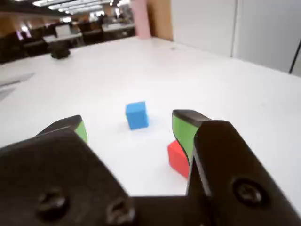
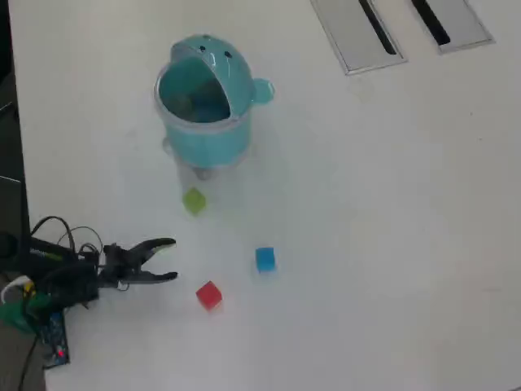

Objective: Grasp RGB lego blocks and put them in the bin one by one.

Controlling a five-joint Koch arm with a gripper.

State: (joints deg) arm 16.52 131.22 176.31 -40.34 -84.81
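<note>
Three small cubes loose on the white table (image 2: pixel 391 244), seen from overhead: yellow-green block (image 2: pixel 194 200) just below the bin, blue block (image 2: pixel 264 259) at about 4 o'clock from it, red block (image 2: pixel 208 295) at about 7 o'clock from the blue one and well apart from the green. None touching another, none held.

Teal bin (image 2: pixel 203 102) upright in the upper left part of the overhead view, hooded top at 12 o'clock, side knob at 3 o'clock, mouth open toward the camera. At 2 o'clock from the bin, grey slotted panels (image 2: pixel 358 32) along the top edge.

Gripper (image 2: pixel 171 261) at 9 o'clock from the red block, near it but not touching, jaws spread apart and holding nothing, pointing toward 3 o'clock. In the wrist view, blue block (image 1: pixel 137 115) ahead between the green-padded tips (image 1: pixel 129 129), red block (image 1: pixel 178 159) low at 4 o'clock, partly hidden behind the right-hand jaw.
</note>
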